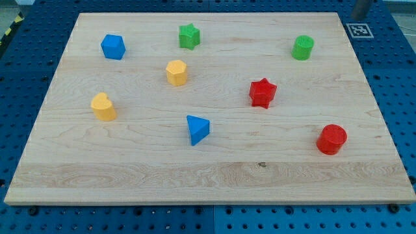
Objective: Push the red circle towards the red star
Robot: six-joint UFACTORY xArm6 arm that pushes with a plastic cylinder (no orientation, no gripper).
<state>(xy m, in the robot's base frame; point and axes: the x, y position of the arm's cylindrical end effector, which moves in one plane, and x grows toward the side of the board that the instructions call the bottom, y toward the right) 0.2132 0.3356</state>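
Observation:
The red circle (331, 139) stands near the board's right edge, toward the view's bottom. The red star (262, 92) lies up and to the left of it, right of the board's middle. Open board lies between the two. A short piece of dark rod shows at the view's top right, and my tip (357, 17) is at the board's top right corner, far above the red circle and touching no block.
On the wooden board (214, 175) there are also a green cylinder (302, 47), a green star (189, 36), a blue cube (112, 47), a yellow hexagon (176, 72), a yellow block (103, 106) and a blue triangle (197, 129). A marker tag (359, 30) sits at the top right.

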